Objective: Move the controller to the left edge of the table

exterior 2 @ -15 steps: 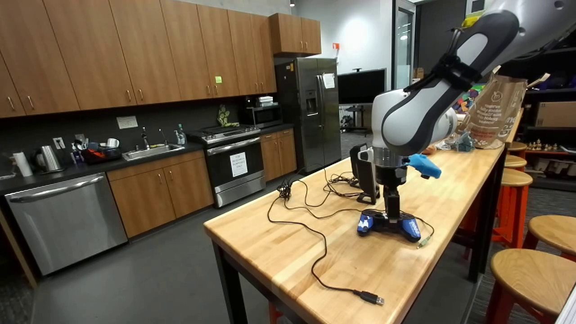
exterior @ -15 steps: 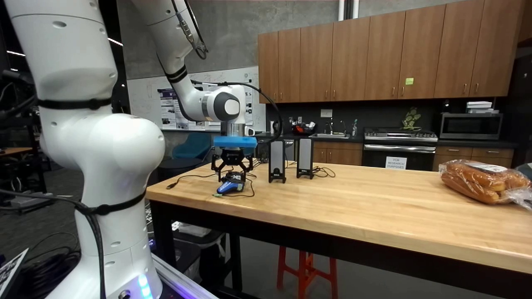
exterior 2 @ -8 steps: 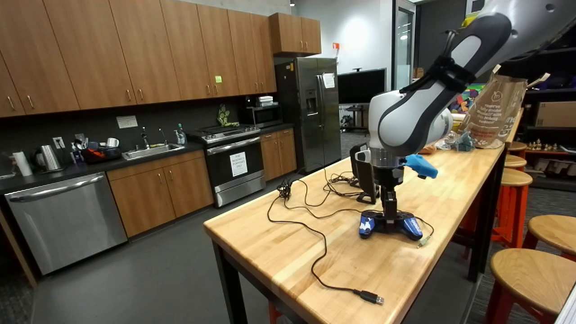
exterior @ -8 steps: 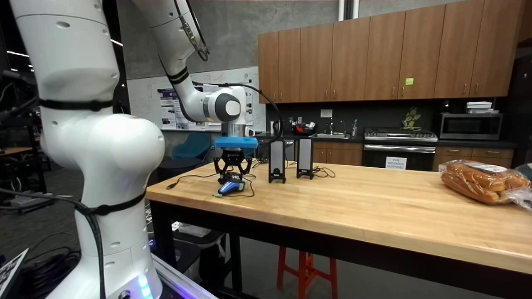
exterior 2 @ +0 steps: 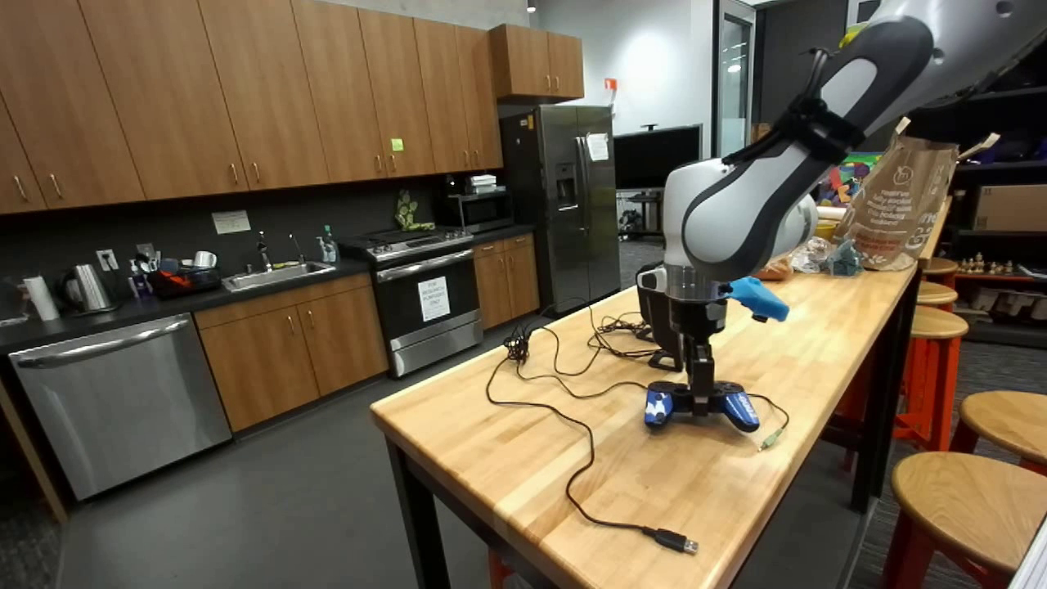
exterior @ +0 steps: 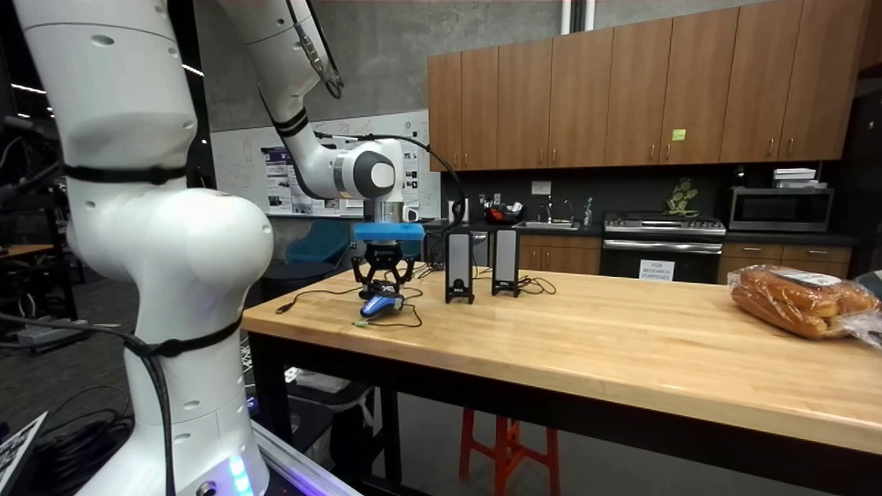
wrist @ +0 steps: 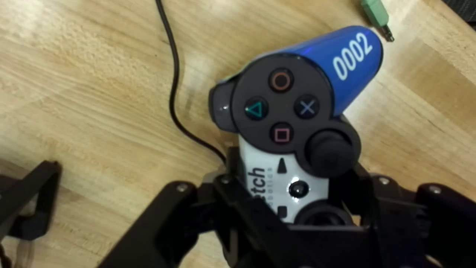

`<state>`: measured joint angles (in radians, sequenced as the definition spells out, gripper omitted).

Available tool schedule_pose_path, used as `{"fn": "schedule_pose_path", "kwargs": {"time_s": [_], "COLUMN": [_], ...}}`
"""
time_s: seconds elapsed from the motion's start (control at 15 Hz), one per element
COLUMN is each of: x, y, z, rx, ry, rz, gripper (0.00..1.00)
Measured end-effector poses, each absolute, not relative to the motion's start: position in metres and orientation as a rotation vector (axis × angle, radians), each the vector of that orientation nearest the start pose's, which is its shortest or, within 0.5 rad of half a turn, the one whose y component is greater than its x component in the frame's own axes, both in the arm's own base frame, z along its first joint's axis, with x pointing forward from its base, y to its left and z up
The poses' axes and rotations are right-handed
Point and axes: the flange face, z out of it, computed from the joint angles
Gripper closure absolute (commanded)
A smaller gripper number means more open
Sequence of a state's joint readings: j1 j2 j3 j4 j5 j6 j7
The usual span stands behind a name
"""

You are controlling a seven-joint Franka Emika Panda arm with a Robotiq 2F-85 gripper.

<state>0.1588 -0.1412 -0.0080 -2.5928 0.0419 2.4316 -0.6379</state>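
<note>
Controller held near surface end

In an exterior view, our end effector grips it near two speakers; in an exterior view, a USB plug lies well apart; in the wrist view, we see its clasped middle.

Controller Bears "0002"

The number stands on its blue grip, "etch" on its white middle — circle, triangle, cross and square on its buttons. In an exterior view, a sheet on the oven reads "FOR RESEARCH PURPOSES ONLY" — a speaker, "DELL".
</note>
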Motion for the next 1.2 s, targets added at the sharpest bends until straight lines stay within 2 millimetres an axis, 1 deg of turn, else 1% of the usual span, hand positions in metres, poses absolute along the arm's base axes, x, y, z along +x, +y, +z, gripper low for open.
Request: {"fn": "schedule_pose_path", "kwargs": {"time_s": [0.33,0.53,0.73,0.93,1.2], "x": [0.432,0.438,0.445,0.452,0.460], "y": [0.082,0.096,0.117,0.143,0.177], "z": [0.329,0.345,0.360,0.373,0.382], "rx": [-2.888,-2.914,-2.951,-2.975,-2.995], "ry": [-1.172,-1.120,-1.039,-0.972,-0.882], "rz": [-0.002,-0.017,-0.052,-0.094,-0.129], "gripper": [0.64,0.64,0.64,0.64,0.64]}}
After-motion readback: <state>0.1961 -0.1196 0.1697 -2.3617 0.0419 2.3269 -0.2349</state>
